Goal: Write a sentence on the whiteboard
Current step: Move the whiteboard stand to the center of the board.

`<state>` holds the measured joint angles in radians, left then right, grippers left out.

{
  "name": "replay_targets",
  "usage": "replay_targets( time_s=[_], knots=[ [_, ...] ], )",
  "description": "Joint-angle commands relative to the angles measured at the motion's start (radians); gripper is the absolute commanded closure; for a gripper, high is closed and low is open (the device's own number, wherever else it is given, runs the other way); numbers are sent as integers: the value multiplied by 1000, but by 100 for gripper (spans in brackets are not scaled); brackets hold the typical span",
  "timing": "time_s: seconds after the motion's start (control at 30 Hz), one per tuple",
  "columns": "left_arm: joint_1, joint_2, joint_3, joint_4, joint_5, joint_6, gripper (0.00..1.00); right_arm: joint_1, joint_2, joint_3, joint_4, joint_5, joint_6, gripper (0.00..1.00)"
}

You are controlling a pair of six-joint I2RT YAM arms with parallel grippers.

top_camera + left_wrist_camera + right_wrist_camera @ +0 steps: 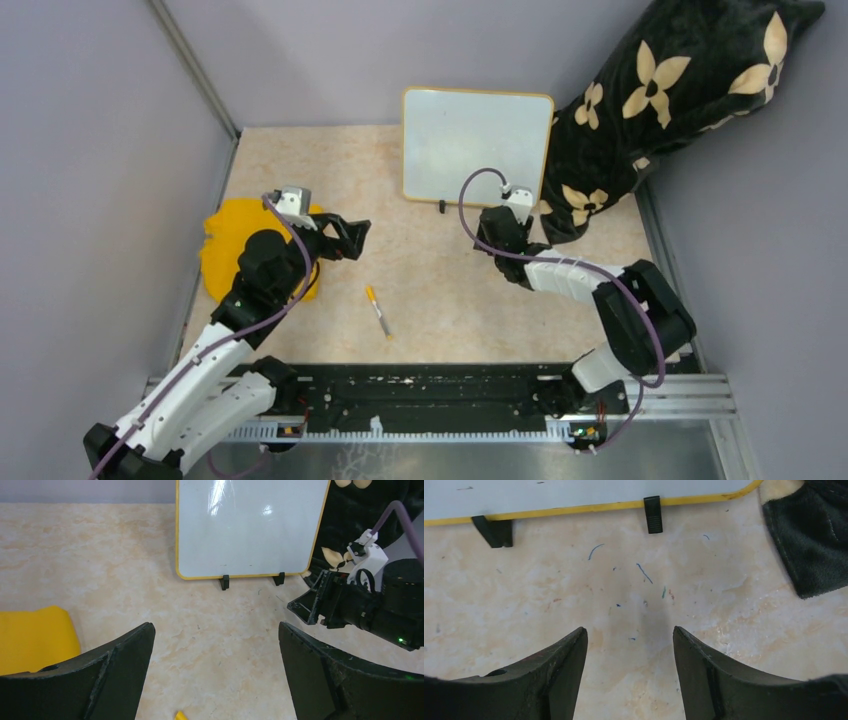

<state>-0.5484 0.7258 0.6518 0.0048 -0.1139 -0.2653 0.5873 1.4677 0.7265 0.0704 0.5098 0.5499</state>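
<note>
The whiteboard (478,148) stands at the 12 o'clock side of the table (440,280), propped on two black feet (653,514). Its right edge is just beside a dark flowered cushion (680,90). Its face looks blank in every view, so the writing appears not yet begun.

The next move probably turns on the marker (378,311), which lies flat on the table near the middle and apart from both arms. In the overhead view its long axis runs from about 11 o'clock to 5 o'clock, with the orange end toward 11.

The left pincer (352,238) hovers just beyond the edge of a yellow cloth (222,250). It is spread wide and holds nothing. The marker lies toward 5 o'clock from it and near; in the left wrist view only a sliver of orange shows at the bottom edge, below the gap between the fingers.

The right pincer (629,630) is also parted and empty. It points at the lower rim of the board from close in front, and the marker lies well apart from it, toward 8 o'clock.

The left arm is therefore the nearer one. To grasp the marker, it would likely need to draw back toward its base and turn its fingers across the marker's slanted axis.
</note>
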Motion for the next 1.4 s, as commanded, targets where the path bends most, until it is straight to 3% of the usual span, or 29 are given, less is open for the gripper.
replay_targets(
  time_s=[0.0, 0.57, 1.07, 1.37],
  knots=[
    [-4, -15, -10, 50, 32, 15, 1, -53, 79, 52, 97, 1, -18, 37],
    [-3, -1, -16, 63, 43, 17, 1, -158, 338, 230, 101, -47, -80, 43],
    [-4, 15, -15, 66, 50, 15, 1, -200, 431, 302, 104, -67, -101, 51],
    [-4, 17, -15, 64, 41, 15, 1, -207, 459, 340, 94, -66, -128, 62]
  ],
)
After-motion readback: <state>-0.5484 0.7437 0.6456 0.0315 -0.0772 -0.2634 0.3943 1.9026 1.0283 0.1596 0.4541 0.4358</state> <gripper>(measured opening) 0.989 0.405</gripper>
